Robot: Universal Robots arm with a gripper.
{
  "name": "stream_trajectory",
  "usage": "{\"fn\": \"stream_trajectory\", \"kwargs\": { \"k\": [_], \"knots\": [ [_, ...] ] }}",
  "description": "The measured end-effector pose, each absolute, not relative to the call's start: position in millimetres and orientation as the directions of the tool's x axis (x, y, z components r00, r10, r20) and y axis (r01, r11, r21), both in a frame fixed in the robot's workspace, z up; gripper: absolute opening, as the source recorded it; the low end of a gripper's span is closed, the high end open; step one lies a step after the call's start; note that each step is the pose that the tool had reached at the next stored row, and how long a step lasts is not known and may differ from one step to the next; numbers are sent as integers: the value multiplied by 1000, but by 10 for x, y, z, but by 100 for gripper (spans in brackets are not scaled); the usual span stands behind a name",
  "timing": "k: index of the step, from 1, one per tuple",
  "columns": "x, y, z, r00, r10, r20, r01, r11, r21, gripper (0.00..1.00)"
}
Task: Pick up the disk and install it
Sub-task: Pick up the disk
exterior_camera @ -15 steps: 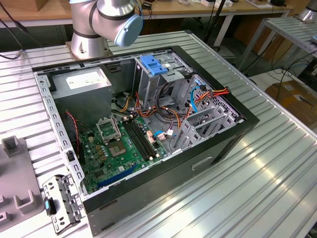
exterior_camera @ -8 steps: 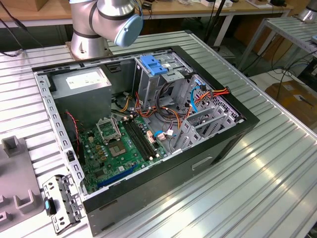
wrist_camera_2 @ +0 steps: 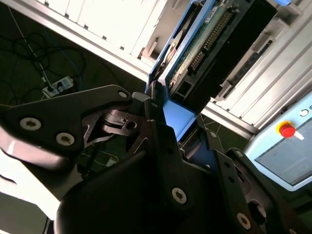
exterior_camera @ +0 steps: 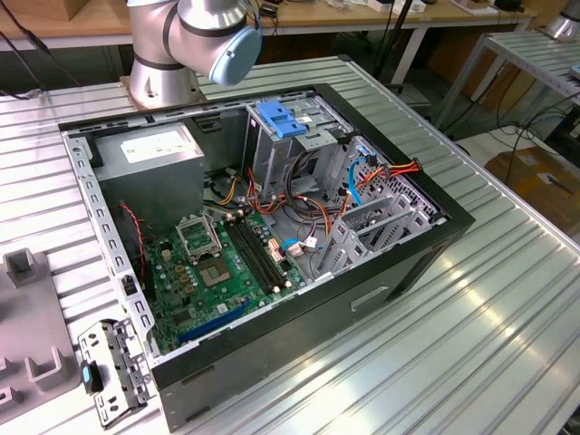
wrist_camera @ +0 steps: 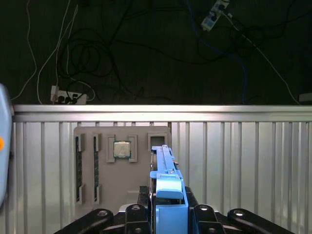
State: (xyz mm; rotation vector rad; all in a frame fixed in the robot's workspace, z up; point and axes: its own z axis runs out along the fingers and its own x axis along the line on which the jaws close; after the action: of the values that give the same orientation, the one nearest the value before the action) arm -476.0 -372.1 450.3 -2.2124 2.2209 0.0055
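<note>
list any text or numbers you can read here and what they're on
None can be read.
White sticker on the grey box: print too small.
Chip in the grey tray: markings too small.
The disk: no legible print.
Light-blue panel with red button: characters cut off.

The blue-framed disk [wrist_camera_2: 201,45], green circuit board showing, stands edge-on clamped in the gripper [wrist_camera_2: 179,117].
</note>
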Motion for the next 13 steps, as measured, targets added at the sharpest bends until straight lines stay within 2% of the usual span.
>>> {"fn": "stream_trajectory", "kwargs": {
  "k": [13],
  "knots": [
    [-4760,-3721,4534,-3,-1000,-8,-1000,3,-8,37]
  ]
}}
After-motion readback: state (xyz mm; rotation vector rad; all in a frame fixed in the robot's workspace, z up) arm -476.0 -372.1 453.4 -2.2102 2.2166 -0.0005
